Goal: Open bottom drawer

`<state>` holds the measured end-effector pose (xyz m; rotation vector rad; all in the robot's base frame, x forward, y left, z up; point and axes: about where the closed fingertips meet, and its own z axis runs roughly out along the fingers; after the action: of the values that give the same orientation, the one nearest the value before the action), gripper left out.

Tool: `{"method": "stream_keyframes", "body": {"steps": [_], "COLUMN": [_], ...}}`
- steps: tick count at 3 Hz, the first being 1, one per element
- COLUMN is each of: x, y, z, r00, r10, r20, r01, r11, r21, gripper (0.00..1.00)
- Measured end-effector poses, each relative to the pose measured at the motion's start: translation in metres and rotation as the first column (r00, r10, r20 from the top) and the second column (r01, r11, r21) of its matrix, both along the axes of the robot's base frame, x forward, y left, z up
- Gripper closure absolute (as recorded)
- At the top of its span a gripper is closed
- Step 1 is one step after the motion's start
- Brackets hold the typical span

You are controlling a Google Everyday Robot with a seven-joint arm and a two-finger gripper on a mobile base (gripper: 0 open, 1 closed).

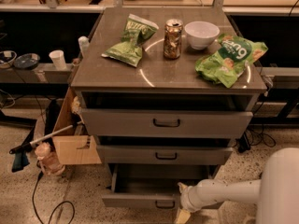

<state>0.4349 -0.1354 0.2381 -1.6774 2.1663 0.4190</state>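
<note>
Looking down at the grey metal cabinet from my end. The bottom drawer sits pulled out past the other two, so its front edge sticks out furthest of the three and you can see its plain grey inside. The gripper is right up against the right part of that front panel, just beside the small black handle. It's released. The white arm comes in from the right, so that side of the drawer is taken up. To the left front there's speckled floor with one black cable looping over it. A cardboard box sits tight against the cabinet's left side. Counting: three drawers, each with one black loop handle. The top drawer is the widest, and the middle drawer is a bit narrower. Up top are two crinkly green chip bags, one on the left and one hanging over the right edge. Between them stand one shiny can and one round white bowl, just beside each other. One white cup stands on the low shelf off to the left.
</note>
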Motion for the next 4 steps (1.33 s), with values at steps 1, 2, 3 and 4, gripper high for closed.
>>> {"method": "stream_keyframes", "body": {"steps": [1,2,3,4], "x": [0.003,-0.007,-0.040,-0.070], "y": [0.006,0.004,-0.015,-0.032], "z": [-0.037,-0.065,-0.056,-0.037], "r00": [0.9989,0.9950,0.9852,0.9791], "r10": [0.024,0.026,0.016,0.003], "r20": [-0.041,-0.097,-0.171,-0.204], "r01": [-0.024,-0.027,-0.018,-0.004], "r11": [1.000,1.000,1.000,1.000], "r21": [-0.012,-0.012,-0.010,-0.008], "gripper": [0.00,0.00,0.00,0.00]}}
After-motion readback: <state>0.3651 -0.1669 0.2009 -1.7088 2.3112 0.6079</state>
